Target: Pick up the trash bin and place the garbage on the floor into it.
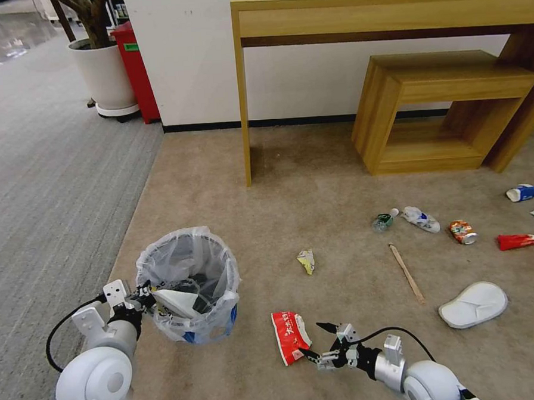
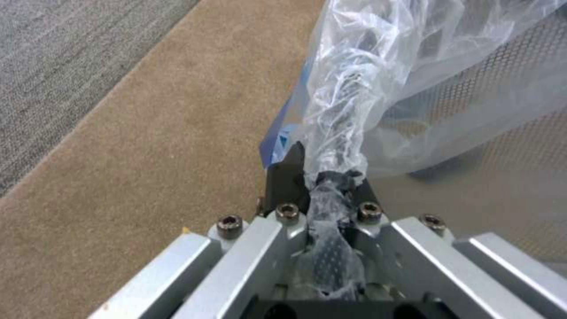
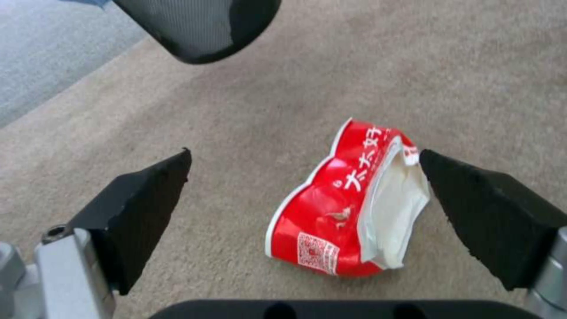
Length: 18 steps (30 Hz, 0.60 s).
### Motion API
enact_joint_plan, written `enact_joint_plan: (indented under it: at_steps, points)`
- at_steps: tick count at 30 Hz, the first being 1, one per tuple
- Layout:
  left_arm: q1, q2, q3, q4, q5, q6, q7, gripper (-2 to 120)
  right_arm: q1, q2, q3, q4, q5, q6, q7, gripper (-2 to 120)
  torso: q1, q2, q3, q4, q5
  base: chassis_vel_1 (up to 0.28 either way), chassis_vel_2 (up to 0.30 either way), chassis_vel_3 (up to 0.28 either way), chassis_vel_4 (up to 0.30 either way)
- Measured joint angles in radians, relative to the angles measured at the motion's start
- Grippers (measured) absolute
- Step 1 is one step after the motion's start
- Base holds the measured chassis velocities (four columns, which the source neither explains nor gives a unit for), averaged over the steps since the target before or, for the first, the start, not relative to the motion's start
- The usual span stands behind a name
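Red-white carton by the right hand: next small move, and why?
Probably lower the right hand onto the red-white carton and close. Its fingers are open, straddling the carton, which lies flat on the floor. The left hand holds the trash bin by its rim.

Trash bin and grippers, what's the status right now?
Left gripper shut on trash bin rim. Right gripper open beside red-white carton on floor. Nothing in the way.

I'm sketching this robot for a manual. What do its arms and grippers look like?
Both arms are glossy white with rounded joints and silver wrist blocks, each trailing a looped black cable. The left gripper and right gripper have black wedge-shaped jaws on bolted silver brackets.
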Motion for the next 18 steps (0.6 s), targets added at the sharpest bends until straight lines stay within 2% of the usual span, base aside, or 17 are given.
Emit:
enact_joint_plan:
  at_steps: [18]
  points:
    - [0.015,-0.005,-0.008,-0.027,0.002,-0.003,0.001,1,0.01,0.003,-0.053,-0.045,0.02,0.0,0.077,92,0.0,0.0,0.0,0.0,0.0,0.0,0.0,0.0,0.0]
